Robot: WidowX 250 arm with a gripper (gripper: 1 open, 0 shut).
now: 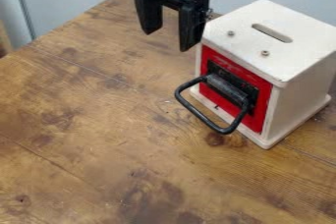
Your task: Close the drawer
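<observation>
Wooden table (92, 120), brown, dark knots; cream box casing (278, 39) standing on it.

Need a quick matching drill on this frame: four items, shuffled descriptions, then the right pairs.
Items
1. gripper
2. loop handle
3. casing
4. table

Descriptions
A. cream, slot on top
B. brown, wood-grained, under the casing
C. open, above the table's far part
D. black, sticking out from the red front

Pairs: 1-C, 2-D, 3-A, 4-B
</observation>
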